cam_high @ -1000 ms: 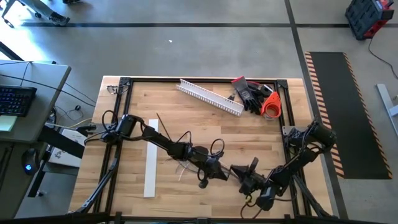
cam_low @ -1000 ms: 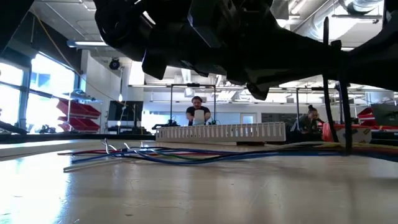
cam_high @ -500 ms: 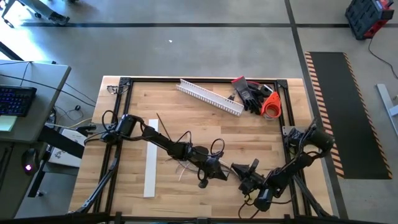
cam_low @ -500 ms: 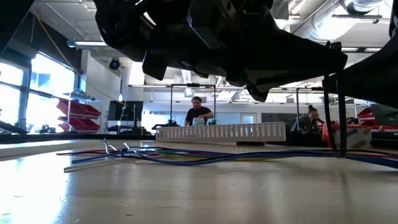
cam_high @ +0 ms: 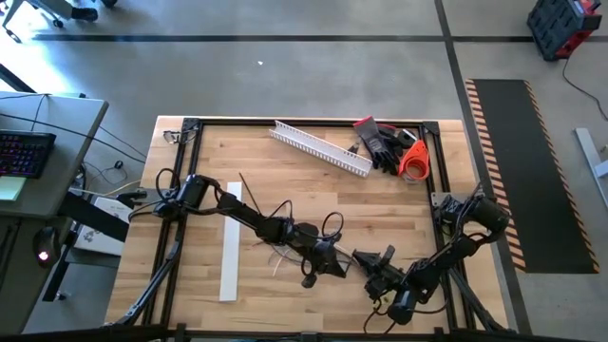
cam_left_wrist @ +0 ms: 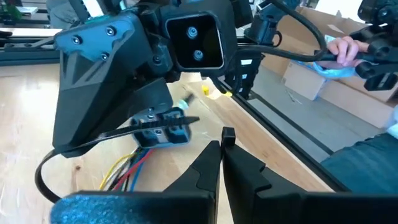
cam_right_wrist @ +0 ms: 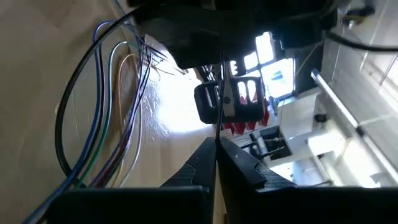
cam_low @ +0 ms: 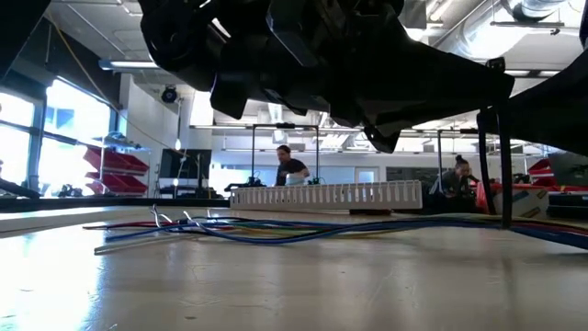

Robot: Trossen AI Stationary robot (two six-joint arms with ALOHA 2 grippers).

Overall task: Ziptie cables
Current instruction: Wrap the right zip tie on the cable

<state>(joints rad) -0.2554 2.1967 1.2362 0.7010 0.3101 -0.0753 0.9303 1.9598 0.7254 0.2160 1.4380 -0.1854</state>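
Wooden table [cam_high: 399,204] holds a white slotted duct, gloves and an orange tool beyond both grippers, jaws closed, near its front edge.

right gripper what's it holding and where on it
The right gripper holds a thin black zip tie, pinched flat between shut jaws, seemingly near one end; the rest of the strip loops away free.

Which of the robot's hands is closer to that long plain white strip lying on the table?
The left hand: it sits a little to the right of the white strip. The right hand is farther right still.
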